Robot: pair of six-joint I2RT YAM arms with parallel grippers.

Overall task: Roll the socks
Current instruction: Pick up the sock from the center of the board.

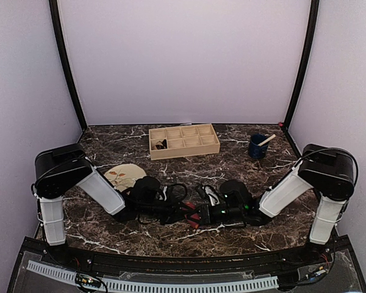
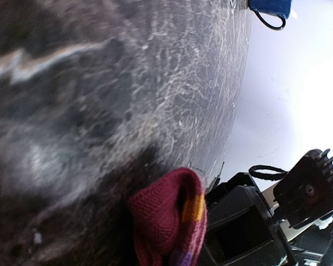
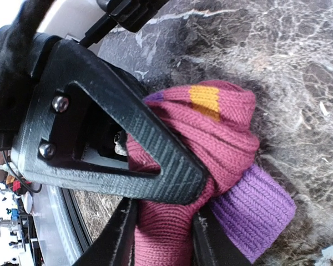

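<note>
Left fingers (image 3: 155,152) are at the bunched magenta sock (image 3: 211,138); right fingers are opening around it.

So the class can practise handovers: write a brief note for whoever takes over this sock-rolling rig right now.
Right gripper: opening around the bunched magenta sock.
Left gripper: at the same sock; open or shut cannot be told.
Place: the sock is at the near centre of the marble table, between both arms.
Second sock: not identifiable. A dark item lies in the wooden tray, too small to tell.
Done: magenta sock partly bunched.
Left: finish the roll and release.
</note>
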